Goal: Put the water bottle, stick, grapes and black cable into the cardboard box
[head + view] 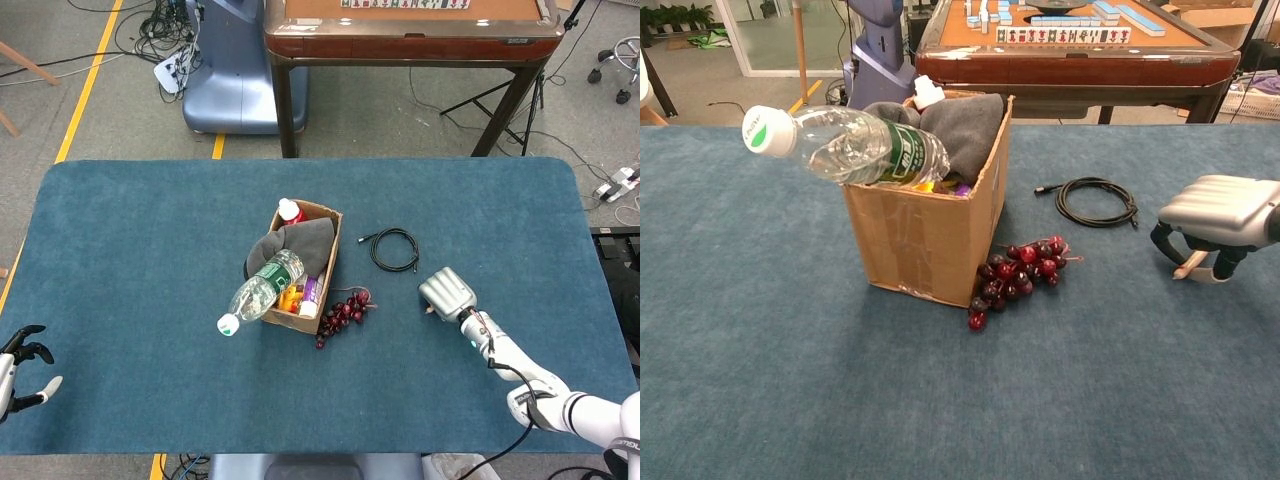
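Cardboard box [322, 262] on blue felt table [140, 250], grey floor, yellow line [88, 85]

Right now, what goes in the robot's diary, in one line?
right hand grips stick | water bottle on cardboard box | grapes, black cable outside

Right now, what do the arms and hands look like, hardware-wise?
Right hand: ribbed silver-grey back shell, black fingers with a pale thumb tip. Its forearm is slim, white, with a black cable running along it. Left hand: black fingers, white thumb tip, only partly in frame.
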Robot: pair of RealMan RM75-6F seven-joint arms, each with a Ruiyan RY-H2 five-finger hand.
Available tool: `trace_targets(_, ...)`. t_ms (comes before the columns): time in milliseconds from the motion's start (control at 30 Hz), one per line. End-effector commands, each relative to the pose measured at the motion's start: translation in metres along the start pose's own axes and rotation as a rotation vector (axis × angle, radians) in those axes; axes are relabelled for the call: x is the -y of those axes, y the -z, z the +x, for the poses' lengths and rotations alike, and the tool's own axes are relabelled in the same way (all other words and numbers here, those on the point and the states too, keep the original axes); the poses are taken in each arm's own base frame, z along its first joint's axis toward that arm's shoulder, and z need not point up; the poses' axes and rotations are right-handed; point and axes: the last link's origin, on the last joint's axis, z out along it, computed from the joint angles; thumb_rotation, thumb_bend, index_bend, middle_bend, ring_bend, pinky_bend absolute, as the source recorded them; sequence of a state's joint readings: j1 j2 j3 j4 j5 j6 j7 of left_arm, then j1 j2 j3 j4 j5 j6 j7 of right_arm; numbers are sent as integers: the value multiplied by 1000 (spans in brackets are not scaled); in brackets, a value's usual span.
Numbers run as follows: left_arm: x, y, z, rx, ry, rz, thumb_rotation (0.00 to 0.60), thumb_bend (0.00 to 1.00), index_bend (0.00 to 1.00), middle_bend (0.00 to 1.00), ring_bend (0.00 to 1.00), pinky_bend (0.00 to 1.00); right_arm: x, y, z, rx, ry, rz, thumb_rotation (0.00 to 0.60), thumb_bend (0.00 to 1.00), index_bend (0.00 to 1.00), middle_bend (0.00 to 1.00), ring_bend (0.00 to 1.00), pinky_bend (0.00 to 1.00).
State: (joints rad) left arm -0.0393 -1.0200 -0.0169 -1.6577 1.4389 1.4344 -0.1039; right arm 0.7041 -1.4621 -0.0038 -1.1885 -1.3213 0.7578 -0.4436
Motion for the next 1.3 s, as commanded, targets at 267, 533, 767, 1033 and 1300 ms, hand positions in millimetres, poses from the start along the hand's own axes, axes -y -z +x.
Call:
trace_targets(267, 0, -1, -1, 3, -1, 1, 600, 193, 525, 201, 401, 666, -5, 9, 18, -64, -36, -11, 600, 350, 666, 1000, 1000, 1000)
trace_targets(533, 1, -1, -1, 5, -3, 4, 600, 193, 524, 201, 401, 666, -11, 19, 51, -167, -78, -21, 600, 350, 667, 1000, 1000, 1000)
trace_targets(767, 1, -1, -1, 4, -2, 3, 600, 193, 520, 201, 401, 666, -9, 21, 100, -304, -112, -15, 600, 350, 666, 1000, 1000, 1000)
trace_targets(1033, 0, 0, 0, 1, 3, 2, 600, 194, 483, 201, 401, 666, 18, 17, 151, -440, -185, 49, 600, 350, 666, 1000, 1000, 1000)
trace_targets(1300, 1, 1, 5, -14, 17, 1, 600, 194, 483, 201, 401, 666, 62, 5, 184, -528, -207, 138, 600, 350, 667, 1000, 1000, 1000)
